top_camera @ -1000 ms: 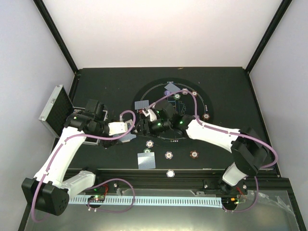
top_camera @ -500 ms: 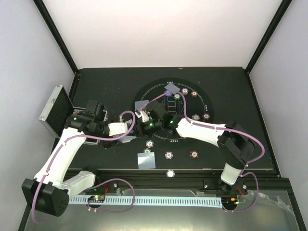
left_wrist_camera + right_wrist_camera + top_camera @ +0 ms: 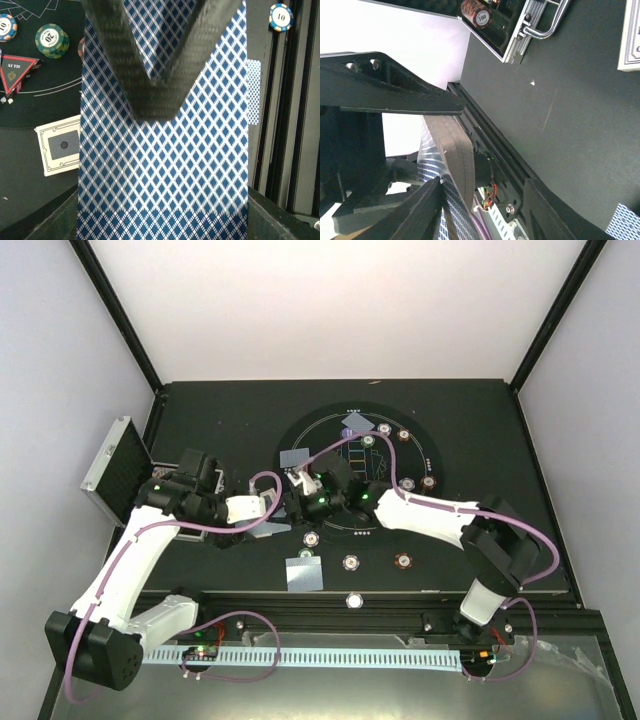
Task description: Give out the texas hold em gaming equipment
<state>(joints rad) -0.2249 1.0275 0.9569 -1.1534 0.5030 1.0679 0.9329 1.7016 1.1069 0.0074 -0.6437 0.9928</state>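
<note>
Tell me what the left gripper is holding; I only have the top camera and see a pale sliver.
Observer: The left gripper is shut on a stack of playing cards, blue diamond backs facing its camera.
Operator: Anything inside the case?
Observer: A red-brown chip marked 100 sits in the open case.
Operator: Any other chip value readable?
Observer: A blue-edged chip marked 10 lies near the rail.
</note>
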